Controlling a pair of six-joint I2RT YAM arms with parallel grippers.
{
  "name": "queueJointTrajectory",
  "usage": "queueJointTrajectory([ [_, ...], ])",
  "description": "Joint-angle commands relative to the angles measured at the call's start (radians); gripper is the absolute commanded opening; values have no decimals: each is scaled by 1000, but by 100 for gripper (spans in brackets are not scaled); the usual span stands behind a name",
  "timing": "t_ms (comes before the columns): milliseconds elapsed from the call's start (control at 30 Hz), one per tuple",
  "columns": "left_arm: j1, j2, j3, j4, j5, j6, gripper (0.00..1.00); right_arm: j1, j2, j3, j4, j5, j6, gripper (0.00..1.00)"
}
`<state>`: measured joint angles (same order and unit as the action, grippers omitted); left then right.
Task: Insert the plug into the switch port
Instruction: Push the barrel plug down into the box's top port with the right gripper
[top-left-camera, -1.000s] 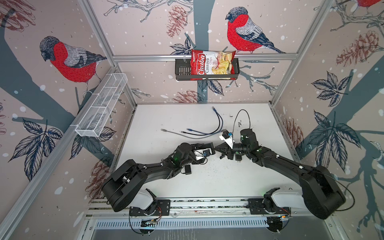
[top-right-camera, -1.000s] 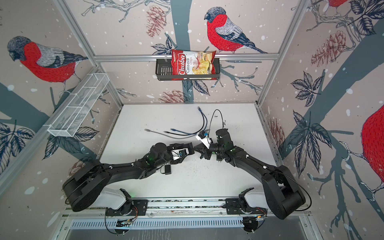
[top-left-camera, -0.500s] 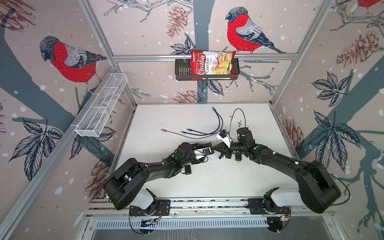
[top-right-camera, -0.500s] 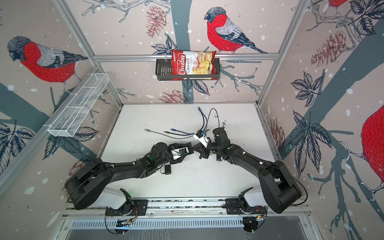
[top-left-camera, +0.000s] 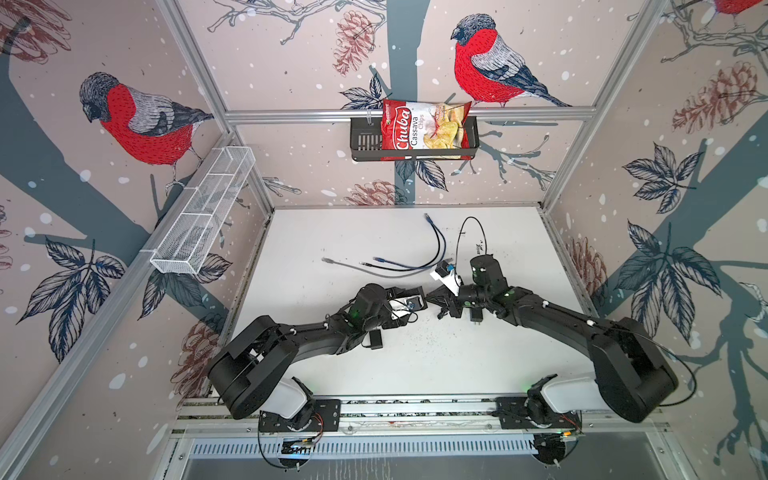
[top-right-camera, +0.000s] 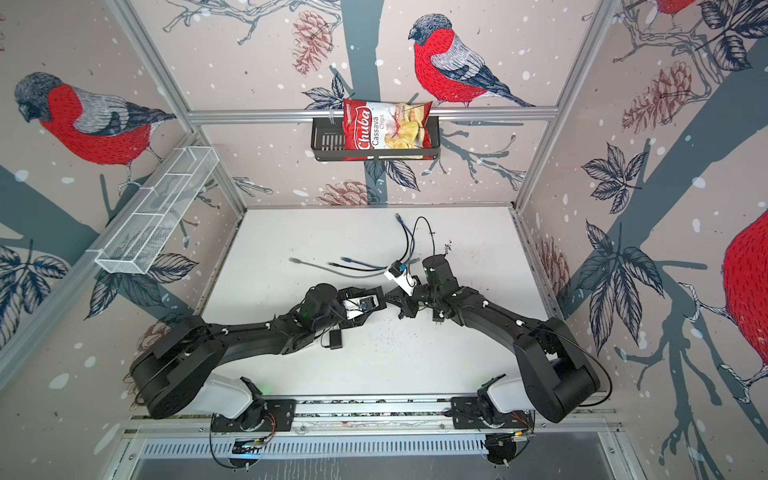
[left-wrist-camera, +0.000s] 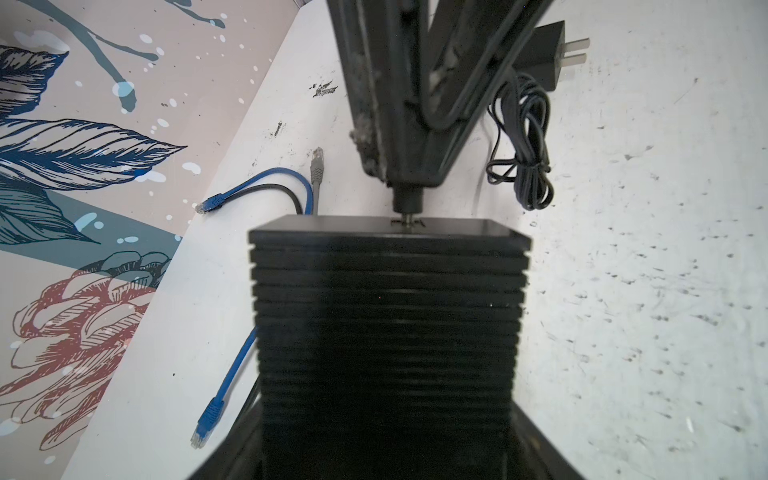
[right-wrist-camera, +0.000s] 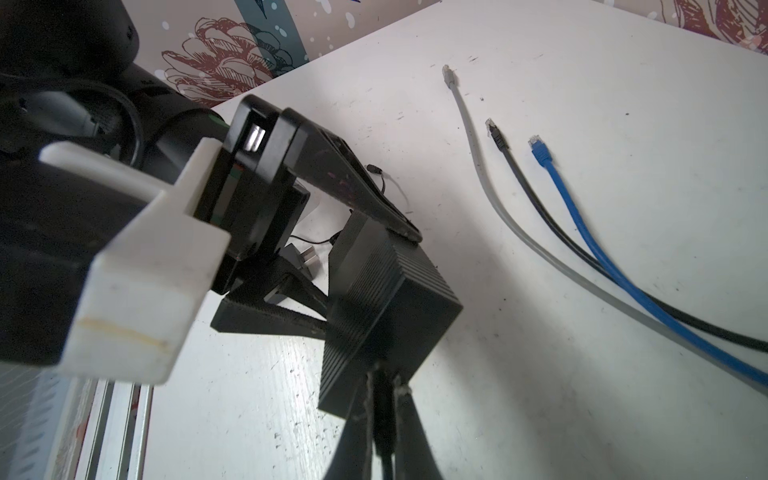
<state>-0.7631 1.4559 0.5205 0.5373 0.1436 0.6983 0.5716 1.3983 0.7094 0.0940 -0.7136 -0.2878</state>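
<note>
The left pincer (right-wrist-camera: 368, 280) clamps the black switch (left-wrist-camera: 386, 332) over the middle of the table (top-left-camera: 332, 232). The right pincer (left-wrist-camera: 409, 183), clenched on the plug (left-wrist-camera: 408, 203), holds its tip at the port (left-wrist-camera: 409, 223), apparently only partly entered. Final seating remains.

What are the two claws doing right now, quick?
Left claw: closed on the black switch.
Right claw: closed on the plug, its tip at the switch's edge.

Ribbed, seemingly matt plastic switch (left-wrist-camera: 386, 332)
</note>
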Motion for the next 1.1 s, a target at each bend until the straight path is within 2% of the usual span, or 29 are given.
queueJointTrajectory([
  [0, -10, -19, 44, 422, 288, 16, 16, 21, 9, 12, 11, -78, -32, 0],
  [433, -14, -21, 62, 494, 343, -39, 16, 51, 0, 15, 19, -44, -79, 0],
  [700, -19, -35, 61, 480, 332, -35, 15, 60, 5, 28, -3, -27, -89, 0],
  [867, -19, -49, 58, 435, 293, -25, 15, 42, -10, 29, 2, 19, -52, 0],
  [1067, -19, -59, 83, 302, 243, -60, 17, -21, -50, 10, 44, 52, 21, 10],
])
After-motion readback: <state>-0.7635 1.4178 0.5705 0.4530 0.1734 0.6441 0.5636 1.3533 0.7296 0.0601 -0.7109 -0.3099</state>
